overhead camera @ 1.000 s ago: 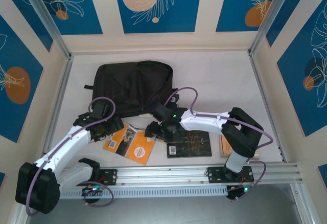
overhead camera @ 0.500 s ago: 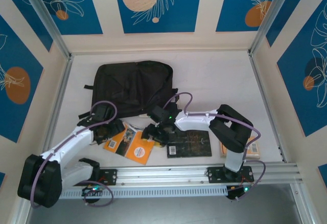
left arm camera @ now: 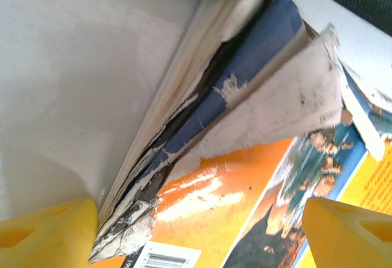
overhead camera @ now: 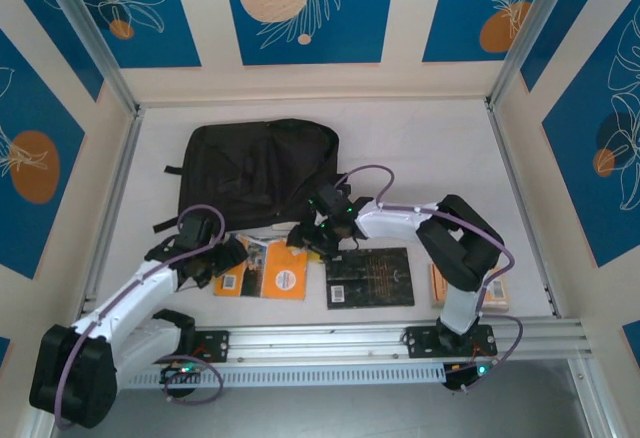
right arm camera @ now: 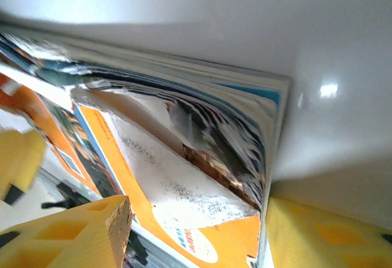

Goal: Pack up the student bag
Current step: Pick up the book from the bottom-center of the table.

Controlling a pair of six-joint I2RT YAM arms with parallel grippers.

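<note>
The student bag (overhead camera: 265,170) lies flat at the back of the table, black with a rounded top. In front of it lies a worn orange book (overhead camera: 272,272) with a torn cover. My left gripper (overhead camera: 228,258) is at the book's left edge. In the left wrist view it (left arm camera: 196,238) is open, one yellow finger (left arm camera: 46,237) against the page edges and the other over the cover (left arm camera: 233,194). My right gripper (overhead camera: 303,241) is at the book's far right corner. In the right wrist view it (right arm camera: 199,234) is partly open around that corner (right arm camera: 226,243).
A flat black book (overhead camera: 370,278) lies right of the orange one. A small tan book (overhead camera: 497,293) sits by the right arm's base. An aluminium rail (overhead camera: 330,343) runs along the near edge. Panelled walls enclose the table on three sides.
The orange book has turned from slanted to square with the table edge and slid slightly away. The left gripper moved right onto its edge and narrowed. The right gripper moved back toward the bag.
</note>
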